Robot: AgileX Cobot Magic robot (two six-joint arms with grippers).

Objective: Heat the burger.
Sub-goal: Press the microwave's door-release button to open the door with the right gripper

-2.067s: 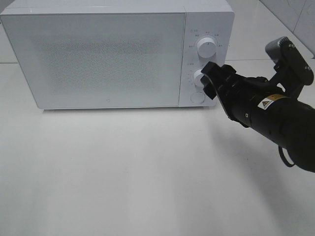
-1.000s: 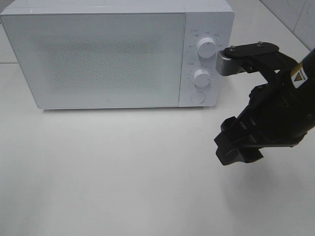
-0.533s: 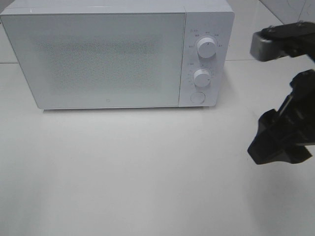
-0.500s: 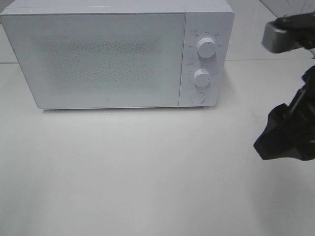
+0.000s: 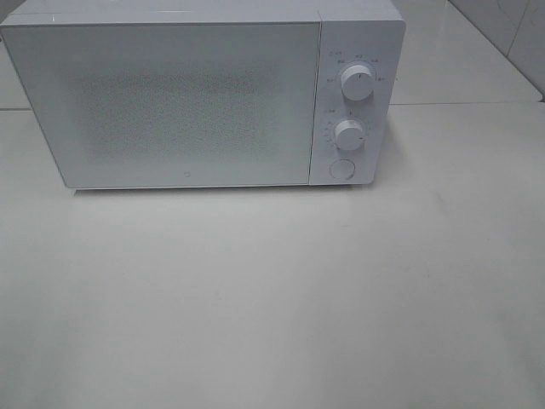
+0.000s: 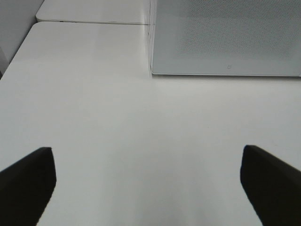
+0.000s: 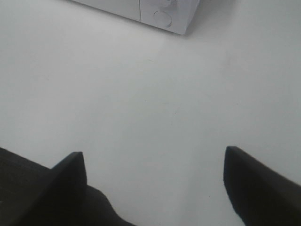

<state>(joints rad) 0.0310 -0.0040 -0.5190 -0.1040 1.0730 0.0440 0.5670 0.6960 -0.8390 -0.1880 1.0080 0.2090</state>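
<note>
The left gripper hangs over the bare white table, its dark fingers spread wide with nothing between them. Ahead of it stands the white microwave with its speckled door shut. A tiny mark low on the door is too small to read. The right gripper is likewise spread wide and empty above the table. The microwave's control end is ahead of it: a round button nearest, then the lower dial and the upper dial. The printing around both dials is too fine to read. The burger shows in no view, so where it sits cannot be told.
</note>
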